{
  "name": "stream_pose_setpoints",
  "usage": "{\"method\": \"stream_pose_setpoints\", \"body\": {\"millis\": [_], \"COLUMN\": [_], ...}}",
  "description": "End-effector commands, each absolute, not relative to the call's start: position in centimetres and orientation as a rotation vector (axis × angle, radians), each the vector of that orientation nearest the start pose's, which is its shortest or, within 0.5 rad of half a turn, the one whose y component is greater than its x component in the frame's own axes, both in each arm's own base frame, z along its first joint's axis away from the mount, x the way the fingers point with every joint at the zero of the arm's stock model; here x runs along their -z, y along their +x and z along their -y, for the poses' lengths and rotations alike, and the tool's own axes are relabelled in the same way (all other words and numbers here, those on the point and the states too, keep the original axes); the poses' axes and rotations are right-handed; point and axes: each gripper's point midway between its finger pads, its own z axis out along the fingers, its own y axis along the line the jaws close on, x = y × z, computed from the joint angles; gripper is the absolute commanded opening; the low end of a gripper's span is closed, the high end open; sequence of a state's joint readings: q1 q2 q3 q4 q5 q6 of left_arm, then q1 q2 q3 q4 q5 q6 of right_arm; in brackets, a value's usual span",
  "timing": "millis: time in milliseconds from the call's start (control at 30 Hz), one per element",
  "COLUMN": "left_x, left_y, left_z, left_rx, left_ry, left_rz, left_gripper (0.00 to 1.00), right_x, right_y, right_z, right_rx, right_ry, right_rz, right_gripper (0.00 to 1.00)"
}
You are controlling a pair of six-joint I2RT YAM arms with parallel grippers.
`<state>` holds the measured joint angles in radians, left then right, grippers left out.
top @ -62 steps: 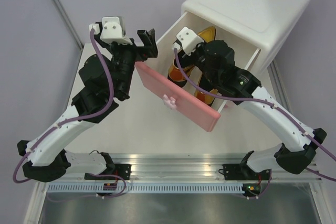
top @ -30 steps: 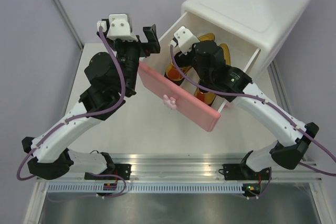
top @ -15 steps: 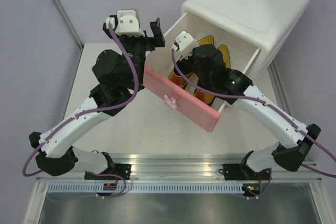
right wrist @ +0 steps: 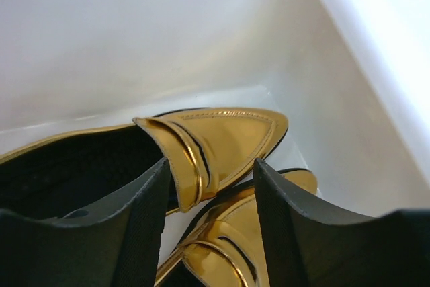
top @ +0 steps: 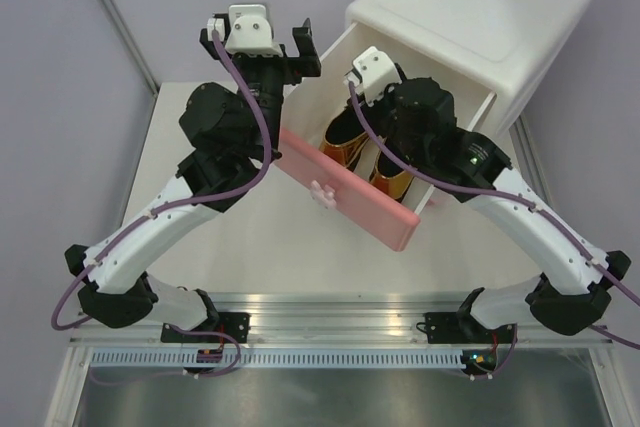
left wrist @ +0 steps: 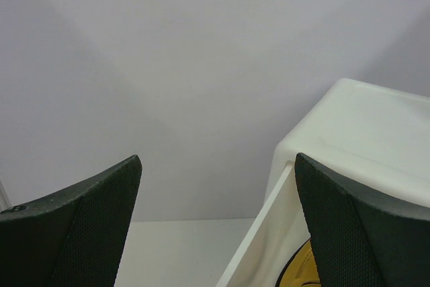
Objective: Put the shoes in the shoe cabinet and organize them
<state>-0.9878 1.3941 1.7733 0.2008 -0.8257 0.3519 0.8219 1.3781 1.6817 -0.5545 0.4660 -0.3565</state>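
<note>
White-black arms (top: 150, 234), purple cables (top: 63, 302)

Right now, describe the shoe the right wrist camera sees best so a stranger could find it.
Find the white cabinet at the table's far right; its pink-fronted drawer, pulled out, holds two gold shoes. In the right wrist view it is the upper shoe, its pointed toe and strap showing between the jaws; its twin below is partly hidden.
</note>
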Motion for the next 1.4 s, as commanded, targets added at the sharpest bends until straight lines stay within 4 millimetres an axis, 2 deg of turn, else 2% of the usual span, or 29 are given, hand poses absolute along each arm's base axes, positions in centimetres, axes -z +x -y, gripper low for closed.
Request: {"method": "stream_pose_setpoints", "body": {"millis": [0, 133, 167, 233, 333, 367, 433, 467, 500, 533, 600, 633, 700, 733, 800, 833, 933, 967, 1100, 1233, 1300, 1367], "left_x": [-61.1, -60.8, -60.1, -60.5, -58.9, -59.1, -57.2, -57.2, -55.8, -55.3, -54.8, -53.5, -52.7, -51.1, -49.3, -47.7, -44.0, -41.9, -38.1, -36.3, -36.7, -36.2], "left_y": [30.2, 29.9, 29.8, 29.1, 28.5, 27.7, 27.1, 26.2, 25.8, 25.3, 23.8, 23.3, 22.2, 21.8, 21.0, 20.6, 19.6, 19.1, 17.9, 16.6, 15.4, 14.3], "left_z": [20.6, 20.6, 20.9, 20.2, 19.8, 18.9, 18.7, 17.9, 17.7, 17.3, 16.2, 15.8, 14.8, 14.4, 14.1, 14.0, 15.0, 15.8, 18.6, 21.5, 23.5, 25.3], "left_rx": [0.174, 0.199, 0.192, 0.218, 0.216, 0.237, 0.235, 0.259, 0.259, 0.269, 0.315, 0.299, 0.311, 0.284, 0.303, 0.288, 0.335, 0.342, 0.484, 0.584, 0.656, 0.683], "left_ry": [-0.035, -0.020, 0.013, 0.015, 0.065, 0.069, 0.118, 0.127, 0.162, 0.175, 0.185, 0.222, 0.251, 0.292, 0.315, 0.356, 0.422, 0.474, 0.485, 0.547, 0.613, 0.695], "left_rz": [-1.143, -1.178, -1.206, -1.208, -1.281, -1.282, -1.345, -1.348, -1.392, -1.404, -1.427, -1.470, -1.494, -1.542, -1.599, -1.652, -1.760, -1.821, -1.952, -1.989, -1.948, -1.942], "left_gripper": [0.97, 0.97, 0.97, 0.97, 0.97, 0.97, 0.98, 0.98, 0.98, 0.98, 0.98, 0.98, 0.98, 0.98, 0.98, 0.98, 0.98, 0.98, 0.97, 0.98, 0.97, 0.97], "right_x": [-46.7, -49.4, -49.9, -51.5, -53.2, -53.6, -54.1, -54.0, -53.5, -53.8, -53.1, -53.3, -52.8, -52.5, -52.3, -52.2, -51.8, -51.7, -51.6, -51.9, -52.0, -51.9], "right_y": [31.7, 30.0, 29.5, 28.4, 26.6, 26.1, 25.1, 24.7, 24.2, 24.1, 23.8, 23.7, 23.4, 23.5, 22.9, 22.9, 22.1, 22.0, 21.1, 20.5, 20.3, 20.2], "right_z": [-21.7, -21.6, -21.7, -21.0, -20.1, -20.0, -18.9, -18.6, -17.7, -17.2, -15.3, -14.7, -13.3, -12.5, -11.3, -10.5, -8.8, -8.1, -6.0, -4.4, -3.7, -3.4], "right_rx": [-0.027, -0.127, -0.157, -0.196, -0.252, -0.268, -0.277, -0.276, -0.266, -0.258, -0.220, -0.215, -0.193, -0.171, -0.169, -0.154, -0.148, -0.136, -0.106, -0.088, -0.078, -0.067], "right_ry": [-0.608, -0.595, -0.599, -0.573, -0.555, -0.559, -0.538, -0.536, -0.523, -0.501, -0.439, -0.404, -0.358, -0.327, -0.279, -0.245, -0.185, -0.157, -0.099, -0.042, -0.015, -0.009], "right_rz": [-1.539, -1.455, -1.434, -1.383, -1.304, -1.282, -1.250, -1.240, -1.237, -1.215, -1.218, -1.208, -1.221, -1.231, -1.235, -1.241, -1.234, -1.237, -1.230, -1.219, -1.215, -1.217], "right_gripper": [0.59, 0.70, 0.72, 0.77, 0.82, 0.84, 0.89, 0.91, 0.94, 0.97, 0.98, 0.98, 0.98, 0.98, 0.98, 0.98, 0.98, 0.98, 0.98, 0.98, 0.98, 0.98]}}
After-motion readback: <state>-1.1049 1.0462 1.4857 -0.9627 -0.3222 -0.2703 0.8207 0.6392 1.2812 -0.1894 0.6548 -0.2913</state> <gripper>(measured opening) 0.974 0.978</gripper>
